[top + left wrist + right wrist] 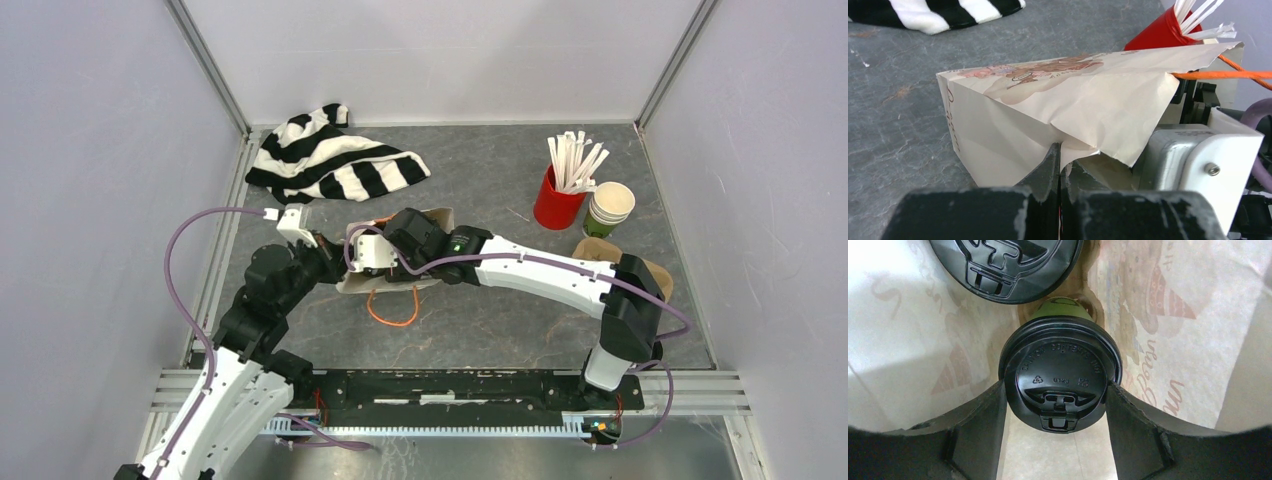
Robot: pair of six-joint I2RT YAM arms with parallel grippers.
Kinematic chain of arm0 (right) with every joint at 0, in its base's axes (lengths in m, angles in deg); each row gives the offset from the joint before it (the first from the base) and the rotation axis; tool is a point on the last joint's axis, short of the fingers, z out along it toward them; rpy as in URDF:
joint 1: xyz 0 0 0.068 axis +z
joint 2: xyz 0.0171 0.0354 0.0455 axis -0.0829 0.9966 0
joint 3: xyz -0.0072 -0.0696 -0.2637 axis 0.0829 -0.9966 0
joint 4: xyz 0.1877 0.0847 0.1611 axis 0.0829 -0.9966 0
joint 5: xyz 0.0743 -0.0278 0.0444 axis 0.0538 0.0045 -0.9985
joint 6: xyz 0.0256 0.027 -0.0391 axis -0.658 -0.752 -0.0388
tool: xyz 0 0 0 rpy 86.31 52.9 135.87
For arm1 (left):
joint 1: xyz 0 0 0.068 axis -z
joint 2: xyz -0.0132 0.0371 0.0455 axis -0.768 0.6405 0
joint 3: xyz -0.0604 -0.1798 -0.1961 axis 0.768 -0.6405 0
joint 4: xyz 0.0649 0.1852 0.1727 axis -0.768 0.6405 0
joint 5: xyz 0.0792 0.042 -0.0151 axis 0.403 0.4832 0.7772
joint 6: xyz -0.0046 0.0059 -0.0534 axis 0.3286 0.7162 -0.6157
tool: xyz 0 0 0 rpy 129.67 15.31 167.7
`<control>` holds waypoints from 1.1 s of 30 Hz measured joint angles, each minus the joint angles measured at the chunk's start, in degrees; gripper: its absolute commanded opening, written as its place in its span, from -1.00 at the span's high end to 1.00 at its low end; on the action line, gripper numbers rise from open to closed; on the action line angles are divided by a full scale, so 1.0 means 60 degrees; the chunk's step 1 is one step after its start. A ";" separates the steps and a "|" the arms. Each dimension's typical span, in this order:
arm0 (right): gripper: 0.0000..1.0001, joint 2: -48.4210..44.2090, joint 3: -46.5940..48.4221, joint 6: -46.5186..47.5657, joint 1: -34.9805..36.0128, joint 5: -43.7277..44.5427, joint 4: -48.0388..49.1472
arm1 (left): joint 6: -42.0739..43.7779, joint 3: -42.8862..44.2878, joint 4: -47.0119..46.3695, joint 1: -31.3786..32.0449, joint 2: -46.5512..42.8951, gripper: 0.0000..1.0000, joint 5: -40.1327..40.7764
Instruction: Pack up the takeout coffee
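the paper bag (1048,110) stood upright, its edge pinched in the fully closed left gripper (1060,165). inside the bag the right gripper (1057,405), jaws wide, clasped a coffee cup (1060,372) (by its black lid); a second coffee cup (1003,265) sat just beside, also inside the bag.

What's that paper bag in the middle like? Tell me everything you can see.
The bag is creased cream paper with faded print and orange cord handles. It stands upright on the grey table. The left tool pinches its edge; the right tool reaches inside, gripping a black-lidded green cup, a second black lid beside it.
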 measured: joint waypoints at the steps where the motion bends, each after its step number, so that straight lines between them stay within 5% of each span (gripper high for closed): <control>1: 0.26 0.0025 0.0000 0.0018 -0.0015 0.0000 0.0025 | 0.0000 0.0138 0.0124 0.0000 0.0117 0.96 0.0007; 13: 0.26 0.0149 0.0051 -0.0095 -0.0193 -0.0346 -0.0127 | -0.0324 0.2149 0.1705 0.0000 0.1796 0.96 -0.0033; 33: 0.18 0.0379 0.1173 -0.2025 -0.0288 -0.2371 -0.3096 | -0.1719 0.4900 0.4816 -0.0036 0.4222 0.96 -0.0790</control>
